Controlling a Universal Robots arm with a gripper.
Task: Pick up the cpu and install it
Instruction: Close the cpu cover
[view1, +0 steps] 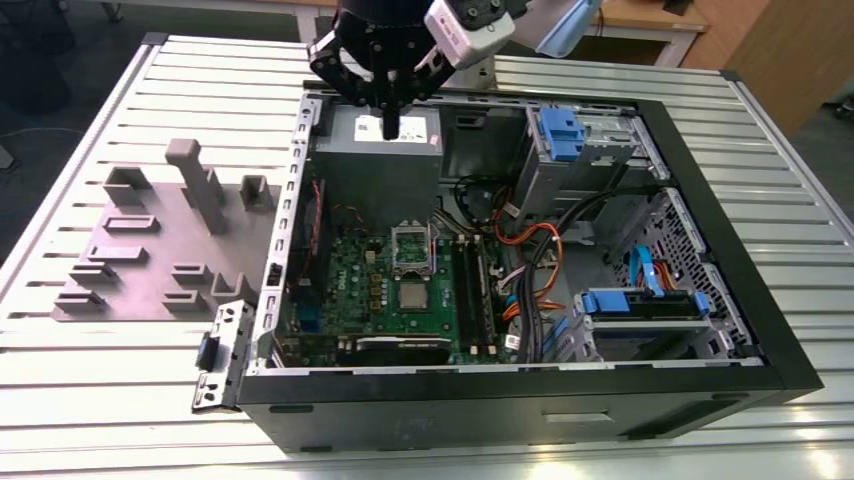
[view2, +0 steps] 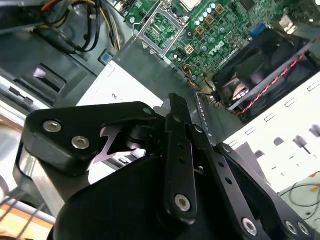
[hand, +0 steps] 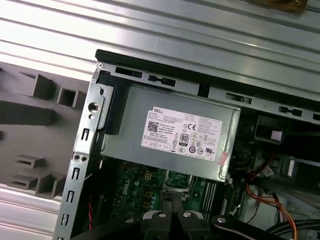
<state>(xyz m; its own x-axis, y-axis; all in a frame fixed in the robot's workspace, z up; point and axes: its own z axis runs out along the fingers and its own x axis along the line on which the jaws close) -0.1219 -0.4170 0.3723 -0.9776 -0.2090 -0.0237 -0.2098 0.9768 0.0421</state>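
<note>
The cpu (view1: 415, 297), a small silvery square chip, lies flat on the green motherboard (view1: 354, 290) inside the open computer case, just on the near side of the empty socket (view1: 412, 250). In the second wrist view one corner of the cpu (view2: 192, 4) shows beside the socket (view2: 161, 27). My gripper (view1: 391, 127) hangs shut and empty over the grey power supply (view1: 424, 128) at the far end of the case, well away from the cpu. Both wrist views show the black fingers pressed together, gripper (view2: 176, 102) and gripper (hand: 172, 201).
The black case wall (view1: 534, 400) rings the board. Cables (view1: 527, 250) and blue drive cages (view1: 641, 303) fill the exterior view's right side. A fan (view2: 250, 70) sits by the board. A grey fixture block (view1: 147, 250) stands on the slatted table (view1: 107, 390) at the exterior view's left.
</note>
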